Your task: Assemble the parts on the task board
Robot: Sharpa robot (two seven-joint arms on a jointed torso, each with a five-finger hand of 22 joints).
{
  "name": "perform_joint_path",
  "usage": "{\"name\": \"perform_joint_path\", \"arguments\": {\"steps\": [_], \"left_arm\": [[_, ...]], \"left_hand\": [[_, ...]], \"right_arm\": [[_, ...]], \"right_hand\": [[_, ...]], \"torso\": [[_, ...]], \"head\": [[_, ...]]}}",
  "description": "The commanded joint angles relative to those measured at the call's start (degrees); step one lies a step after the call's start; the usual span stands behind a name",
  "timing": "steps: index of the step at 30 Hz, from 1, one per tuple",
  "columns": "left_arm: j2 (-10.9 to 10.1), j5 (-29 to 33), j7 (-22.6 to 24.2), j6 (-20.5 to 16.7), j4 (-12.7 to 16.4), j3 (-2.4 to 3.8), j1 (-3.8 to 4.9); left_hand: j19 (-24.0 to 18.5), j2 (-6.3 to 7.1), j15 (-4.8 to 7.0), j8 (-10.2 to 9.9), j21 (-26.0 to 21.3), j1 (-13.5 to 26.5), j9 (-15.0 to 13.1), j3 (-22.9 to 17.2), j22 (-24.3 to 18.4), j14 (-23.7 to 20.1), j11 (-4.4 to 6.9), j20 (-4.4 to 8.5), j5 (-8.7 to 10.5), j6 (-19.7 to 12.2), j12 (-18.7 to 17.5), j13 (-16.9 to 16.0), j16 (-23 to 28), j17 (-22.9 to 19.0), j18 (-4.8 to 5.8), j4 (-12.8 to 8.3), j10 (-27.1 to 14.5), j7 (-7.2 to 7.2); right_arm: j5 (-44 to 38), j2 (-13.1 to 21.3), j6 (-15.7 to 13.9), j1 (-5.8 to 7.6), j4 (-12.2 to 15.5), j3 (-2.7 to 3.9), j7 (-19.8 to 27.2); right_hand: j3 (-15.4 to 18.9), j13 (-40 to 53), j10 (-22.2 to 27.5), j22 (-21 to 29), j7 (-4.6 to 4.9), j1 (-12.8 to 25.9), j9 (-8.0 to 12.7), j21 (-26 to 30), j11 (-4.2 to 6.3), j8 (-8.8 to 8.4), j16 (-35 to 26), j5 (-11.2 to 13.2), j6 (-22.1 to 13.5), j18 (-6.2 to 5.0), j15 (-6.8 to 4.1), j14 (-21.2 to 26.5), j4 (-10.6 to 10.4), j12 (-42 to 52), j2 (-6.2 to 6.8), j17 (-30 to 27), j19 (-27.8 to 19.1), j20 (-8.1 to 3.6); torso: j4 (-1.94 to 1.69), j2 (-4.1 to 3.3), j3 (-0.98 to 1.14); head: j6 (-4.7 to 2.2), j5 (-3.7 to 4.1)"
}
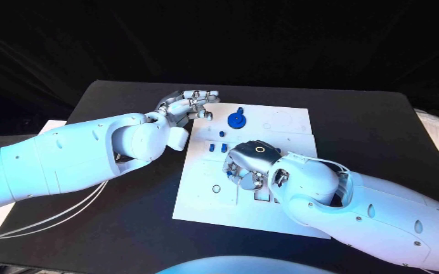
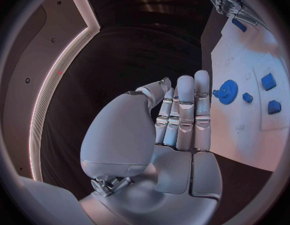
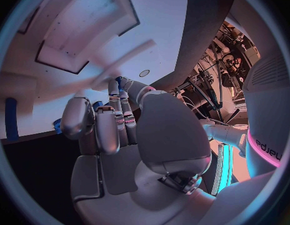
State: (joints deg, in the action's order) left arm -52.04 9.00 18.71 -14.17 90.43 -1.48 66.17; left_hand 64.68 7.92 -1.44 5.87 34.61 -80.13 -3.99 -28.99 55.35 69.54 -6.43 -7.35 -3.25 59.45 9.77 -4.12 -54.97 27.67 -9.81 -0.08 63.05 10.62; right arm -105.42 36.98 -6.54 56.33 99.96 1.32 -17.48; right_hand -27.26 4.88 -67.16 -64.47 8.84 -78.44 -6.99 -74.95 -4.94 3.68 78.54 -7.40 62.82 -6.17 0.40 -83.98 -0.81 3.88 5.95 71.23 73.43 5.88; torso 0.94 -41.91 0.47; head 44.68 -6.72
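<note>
1. You have the task board [image 1: 275, 210], a flat matte white plate, lying in the middle of the black table [image 1: 366, 122]; its four edges are straight, and bare table lies open all round it.
2. A blue gear-shaped part [image 1: 237, 120] with a toothed rim sits near the board's far edge; in the left wrist view you see the same gear [image 2: 228, 92] beside three small blocky blue parts [image 2: 268, 81].
3. Two small blue pegs [image 1: 217, 148] stand on the board just left of your right hand.
4. Your left hand [image 1: 188, 107] hovers at the board's far left corner, its silver fingers [image 2: 185, 107] straight and pressed side by side; it holds nothing.
5. Your right hand [image 1: 252, 163] is over the board's middle, palm down, fingers [image 3: 106, 125] curled toward the surface. The wrist view is blurred around the fingertips, so you cannot tell whether it has hold of a part.
6. Shallow outlined recesses and a small ring mark [image 1: 217, 189] show on the board's surface; any printing there is too small to read.
7. A white sheet [image 1: 51, 125] lies at the table's left edge, well apart from the board.
</note>
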Motion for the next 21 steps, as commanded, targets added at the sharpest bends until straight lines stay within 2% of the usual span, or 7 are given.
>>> {"name": "perform_joint_path", "arguments": {"steps": [1, 6, 13, 18, 21], "left_arm": [[0.1, -0.3, 0.2, 1.2, 0.1, 0.03, 0.01], [0.0, -0.3, 0.1, 1.2, 0.1, 0.03, 0.01], [0.0, -0.3, 0.0, 1.3, 0.1, 0.03, 0.01], [-0.1, -0.3, 0.0, 1.3, 0.1, 0.03, 0.01], [-0.2, -0.3, 0.0, 1.4, 0.1, 0.03, 0.01]], "left_hand": [[0.0, -0.64, 0.03, 0.2, -0.2, -0.1, 0.0, 0.4, -0.1, -0.2, -0.12, 0.19, -0.02, 0.1, 0.3, 0.0, 0.1, -0.1, -0.69, 0.0, 0.1, 0.13], [0.0, -0.70, 0.00, 0.2, -0.3, -0.1, 0.0, 0.5, -0.1, -0.3, -0.16, 0.18, -0.01, 0.1, 0.4, 0.1, 0.2, -0.1, -0.68, -0.1, 0.0, 0.16], [0.0, -0.70, 0.00, 0.2, -0.3, -0.1, 0.0, 0.5, -0.1, -0.3, -0.16, 0.18, -0.01, 0.1, 0.4, 0.1, 0.2, -0.1, -0.68, -0.1, -0.1, 0.16], [0.0, -0.71, 0.00, 0.2, -0.3, -0.1, 0.0, 0.6, -0.1, -0.3, -0.17, 0.17, -0.01, 0.1, 0.4, 0.1, 0.2, -0.2, -0.67, -0.1, -0.1, 0.16], [0.0, -0.71, 0.00, 0.2, -0.3, -0.1, 0.0, 0.6, -0.1, -0.3, -0.17, 0.17, -0.01, 0.1, 0.4, 0.1, 0.2, -0.2, -0.67, -0.1, -0.1, 0.16]], "right_arm": [[-1.2, 0.2, 0.5, -0.23, -0.5, -0.24, -1.5], [-1.2, 0.8, -0.4, -0.23, -0.2, -0.25, -1.4], [-1.0, 2.8, -2.9, -0.24, 1.7, -0.18, -1.1], [-0.6, 5.7, -4.4, -0.14, 4.1, 0.50, -1.4], [0.3, 8.2, -4.6, 0.49, 5.4, 1.04, -2.0]], "right_hand": [[0.1, -1.3, 4.0, 1.1, 0.41, 0.3, 0.8, 0.8, -0.99, -0.26, -0.2, -0.1, -2.7, 0.36, 0.71, -2.5, -0.2, -0.4, 1.11, -0.5, -0.5, 0.85], [0.9, -1.3, 7.7, 3.5, 0.53, 0.5, 1.6, 2.5, -1.58, -0.23, -1.1, 0.0, -5.6, -0.21, 1.16, -2.1, -0.1, -0.1, 2.07, -2.0, -2.1, 1.49], [1.3, -1.2, 8.0, 4.0, 0.40, 0.4, 1.7, 2.9, -1.55, 0.02, -1.3, 0.0, -5.5, -0.32, 1.15, -2.0, 0.0, 0.4, 2.16, -2.4, -2.3, 1.58], [1.5, -1.1, 7.3, 4.1, 0.33, 0.4, 1.7, 2.9, -1.40, 0.15, -1.4, -0.2, -5.0, -0.33, 1.04, -1.9, 0.0, 1.0, 2.03, -2.6, -2.3, 1.54], [1.8, -1.1, 6.9, 4.1, 0.11, 0.5, 1.7, 3.0, -1.29, 0.11, -1.4, -0.1, -5.0, -0.33, 0.96, -1.9, -0.1, 1.4, 2.17, -2.7, -2.2, 1.49]], "torso": [[0.05, 0.01, 0.03], [0.01, 0.02, 0.03], [0.03, 0.02, 0.06], [0.09, 0.07, -0.01], [0.12, 0.07, -0.03]], "head": [[-0.05, 0.03], [-0.16, 0.12], [-0.30, 0.21], [-0.60, 0.50], [-0.82, 0.77]]}}
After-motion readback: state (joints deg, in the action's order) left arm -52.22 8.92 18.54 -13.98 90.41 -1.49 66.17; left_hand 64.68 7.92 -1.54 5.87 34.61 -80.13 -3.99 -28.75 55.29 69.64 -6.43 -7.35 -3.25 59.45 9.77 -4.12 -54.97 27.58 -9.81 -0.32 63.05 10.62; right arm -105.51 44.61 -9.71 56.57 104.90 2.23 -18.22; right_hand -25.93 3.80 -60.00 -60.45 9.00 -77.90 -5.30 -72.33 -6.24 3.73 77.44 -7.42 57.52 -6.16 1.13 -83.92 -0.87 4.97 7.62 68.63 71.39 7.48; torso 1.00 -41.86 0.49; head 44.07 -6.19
